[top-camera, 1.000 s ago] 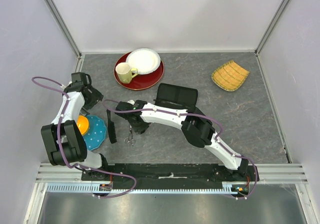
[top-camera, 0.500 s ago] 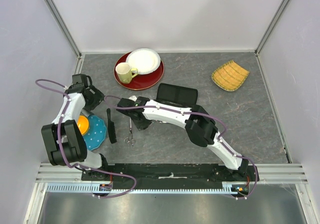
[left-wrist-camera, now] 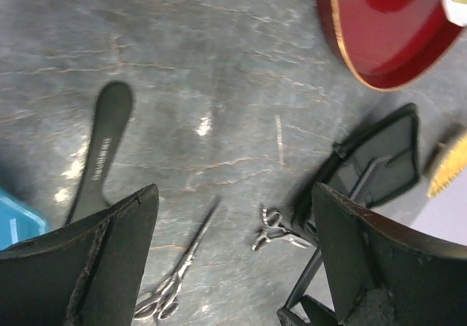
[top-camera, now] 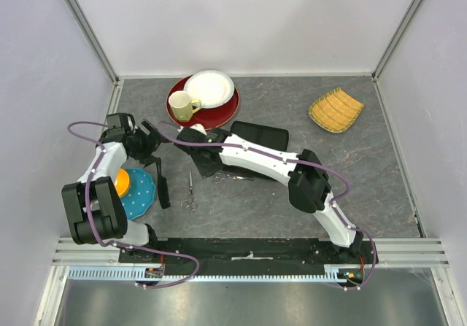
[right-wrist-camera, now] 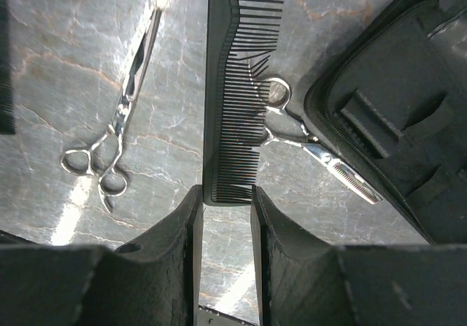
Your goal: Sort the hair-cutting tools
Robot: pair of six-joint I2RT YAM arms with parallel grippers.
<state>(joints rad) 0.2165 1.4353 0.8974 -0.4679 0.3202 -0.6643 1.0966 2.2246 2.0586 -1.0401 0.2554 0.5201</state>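
One comb (right-wrist-camera: 230,85) pinched by its end in right gripper (right-wrist-camera: 226,195), left gripper (left-wrist-camera: 233,195) spread empty; hold it level so teeth miss the scissors (right-wrist-camera: 343,174) by the case (right-wrist-camera: 408,122).

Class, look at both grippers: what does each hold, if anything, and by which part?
The right gripper pinches the slim black comb by one end, across its width. The left gripper is open and holds nothing.

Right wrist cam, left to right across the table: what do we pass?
Plain scissors → comb → toothed scissors → black case.
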